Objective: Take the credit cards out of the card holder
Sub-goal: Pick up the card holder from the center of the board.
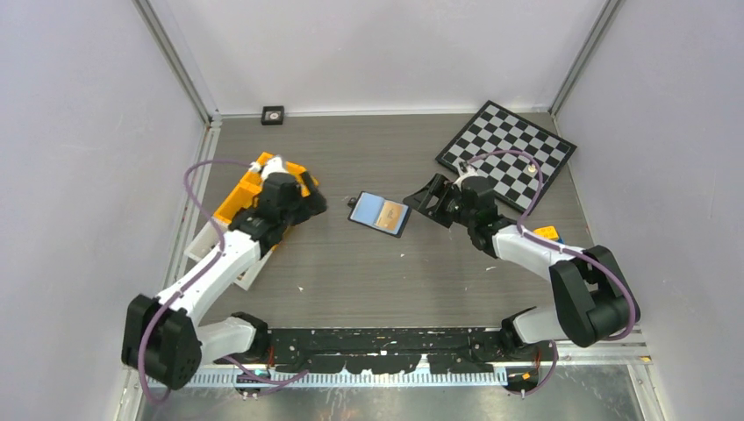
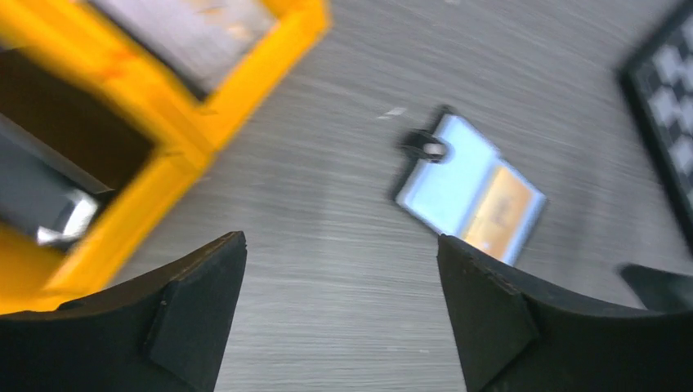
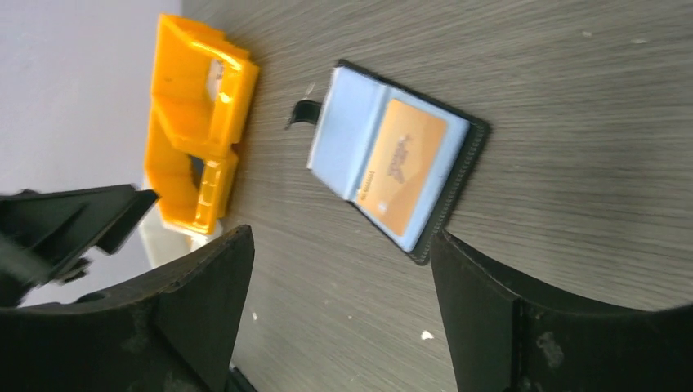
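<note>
Wide grey table (image 1: 368, 272) and a checkerboard (image 1: 507, 147) at the far right. The orange bin (image 1: 235, 200) sits far left, and the left gripper (image 2: 341, 239) hangs by its inner end, jaws spread wide with nothing between them. The right gripper (image 3: 341, 237) is just right of centre, also wide open and empty, aimed at the card holder (image 1: 380, 213). The holder lies unfolded flat on the table between the two claws, grey-blue inside facing up. An orange-tan credit card (image 3: 404, 167) is tucked in the half nearer the right gripper. A small black square (image 1: 273, 115) sits at the back edge.
</note>
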{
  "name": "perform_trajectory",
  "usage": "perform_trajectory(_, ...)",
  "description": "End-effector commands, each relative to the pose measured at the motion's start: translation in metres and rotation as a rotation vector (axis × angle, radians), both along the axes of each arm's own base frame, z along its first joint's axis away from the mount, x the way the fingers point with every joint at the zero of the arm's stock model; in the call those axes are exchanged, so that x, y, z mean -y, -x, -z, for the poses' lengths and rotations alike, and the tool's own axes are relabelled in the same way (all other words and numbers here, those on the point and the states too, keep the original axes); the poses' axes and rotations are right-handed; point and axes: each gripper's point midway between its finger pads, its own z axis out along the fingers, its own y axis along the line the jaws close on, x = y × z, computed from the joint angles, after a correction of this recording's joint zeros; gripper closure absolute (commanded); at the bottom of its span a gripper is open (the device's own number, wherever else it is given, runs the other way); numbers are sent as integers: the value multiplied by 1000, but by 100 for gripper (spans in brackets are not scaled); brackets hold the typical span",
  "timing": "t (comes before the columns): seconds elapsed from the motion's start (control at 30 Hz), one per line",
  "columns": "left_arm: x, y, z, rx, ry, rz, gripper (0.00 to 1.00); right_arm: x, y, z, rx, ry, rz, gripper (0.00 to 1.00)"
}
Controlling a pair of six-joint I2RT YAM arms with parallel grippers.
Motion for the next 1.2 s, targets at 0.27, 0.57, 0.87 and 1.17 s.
perform_trajectory(0.27,142,-31,-29,168,158,512,3,87,-26,-3,-65,258,490,14)
perform_trajectory(0.57,152,-37,1,126,142,554,4,90,-30,9,-99,351,502,13)
perform_trajectory(0.87,150,-46,29,37,87,546,4,63,-24,17,-117,377,288,12)
perform_trajectory(1.17,144,-58,55,-61,135,532,8,22,-24,50,-218,290,107,18)
